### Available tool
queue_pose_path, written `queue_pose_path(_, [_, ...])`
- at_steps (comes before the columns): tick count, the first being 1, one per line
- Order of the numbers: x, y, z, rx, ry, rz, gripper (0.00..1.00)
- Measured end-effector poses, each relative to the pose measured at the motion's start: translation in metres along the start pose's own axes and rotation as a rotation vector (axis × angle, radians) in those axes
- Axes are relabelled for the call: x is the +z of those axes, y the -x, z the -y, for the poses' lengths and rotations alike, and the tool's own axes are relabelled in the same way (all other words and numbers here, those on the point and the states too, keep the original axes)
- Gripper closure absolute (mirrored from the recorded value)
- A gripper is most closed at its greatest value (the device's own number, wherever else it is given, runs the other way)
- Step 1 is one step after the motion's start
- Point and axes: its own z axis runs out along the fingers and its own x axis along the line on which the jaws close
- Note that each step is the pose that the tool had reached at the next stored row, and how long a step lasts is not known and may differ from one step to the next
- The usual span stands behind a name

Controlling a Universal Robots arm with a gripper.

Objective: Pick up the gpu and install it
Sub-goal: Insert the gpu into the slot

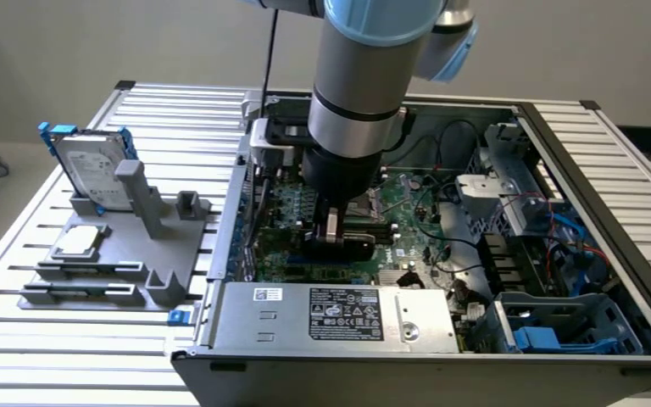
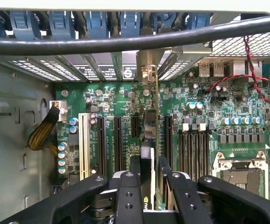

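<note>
One robot arm reaches straight down into an open computer case (image 1: 597, 161) lying on a slatted metal table (image 1: 31, 339). We see its claw (image 2: 149, 186) closed to a narrow gap around the gpu (image 2: 149, 123), one finger against each flat face, so the card stands on its thin edge between them.

The relation that matters is the card's line. Its long axis runs straight out from the claw toward the far rear wall of the case, where its silver end bracket (image 2: 146, 72) meets the row of slotted openings.

Beneath it lies the green motherboard (image 2: 209, 116), and the black expansion slots (image 2: 117, 140) run the same way as the card. We judge it lined up lengthwise with one of them, but we cannot tell whether its lower edge is pressed home or only sits above the slot. The long black memory slots (image 2: 193, 154) lie just beside it, toward the processor socket (image 2: 239, 168).

On the exterior view's left, well apart from the case, a silver hard drive (image 1: 88, 161) in a blue frame stands upright in a grey holder (image 1: 133, 254).
</note>
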Motion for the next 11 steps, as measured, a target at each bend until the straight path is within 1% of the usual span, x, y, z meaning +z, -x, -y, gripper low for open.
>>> queue_pose_path(11, [0.0033, 0.0009, 0.0000, -0.002, 0.0008, 0.0011, 0.74])
